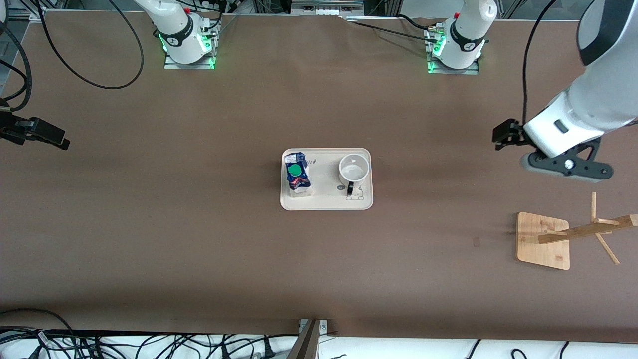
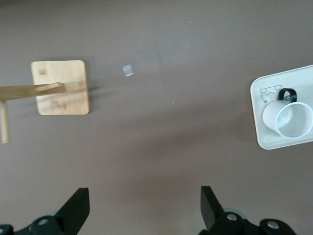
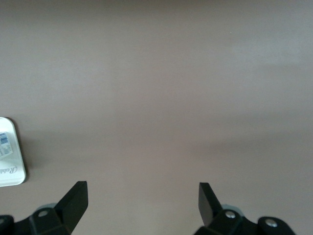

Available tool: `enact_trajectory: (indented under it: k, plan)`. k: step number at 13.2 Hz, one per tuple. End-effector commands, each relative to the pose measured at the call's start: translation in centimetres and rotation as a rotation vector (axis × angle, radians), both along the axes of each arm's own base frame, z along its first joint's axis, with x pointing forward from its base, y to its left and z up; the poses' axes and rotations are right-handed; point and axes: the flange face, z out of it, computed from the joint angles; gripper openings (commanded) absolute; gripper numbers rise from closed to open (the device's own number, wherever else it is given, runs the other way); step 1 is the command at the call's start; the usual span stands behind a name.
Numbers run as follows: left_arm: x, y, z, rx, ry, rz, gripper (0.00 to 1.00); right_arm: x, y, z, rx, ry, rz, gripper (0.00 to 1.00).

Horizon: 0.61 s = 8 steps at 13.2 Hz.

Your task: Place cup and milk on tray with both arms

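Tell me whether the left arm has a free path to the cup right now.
Probably yes. The left gripper hangs open over bare table, and nothing stands between it and the cup on the tray; the milk is beside it, apart.

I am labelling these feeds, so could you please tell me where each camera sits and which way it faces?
Front view: high across the table, facing both bases; shows the tray with milk carton and mug.
Left wrist view: looks down past the open left claw at the wooden rack, tray and mug.
Right wrist view: looks down past the open right claw at table and a tray corner.
All three share the tray.
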Motion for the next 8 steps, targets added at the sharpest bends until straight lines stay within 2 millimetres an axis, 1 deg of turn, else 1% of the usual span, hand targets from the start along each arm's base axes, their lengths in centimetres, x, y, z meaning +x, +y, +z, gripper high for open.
enact_trajectory:
  k: [1,2,3,6,8]
  plan:
    - [-4.1,2.1,0.3,0.03,-0.1,-0.018,1.0,-0.3,-0.4,0.2,0.022,0.0,-0.001,1.0]
    - [-5.0,3.7,0.0,0.028,-0.13,0.007,1.0,-0.4,-0.8,0.3,0.013,0.002,-0.007,1.0]
    - [-5.4,4.3,-0.2,0.021,-0.139,0.011,1.0,-0.6,-1.7,0.2,0.003,0.01,-0.021,1.0]
    - [-5.5,4.8,-0.3,-0.005,-0.134,0.038,1.0,-1.0,-4.5,0.0,-0.015,0.024,-0.054,1.0]
    - [-5.6,5.1,-0.1,-0.011,-0.127,0.045,1.0,-0.9,-4.3,-0.1,-0.016,0.026,-0.053,1.0]
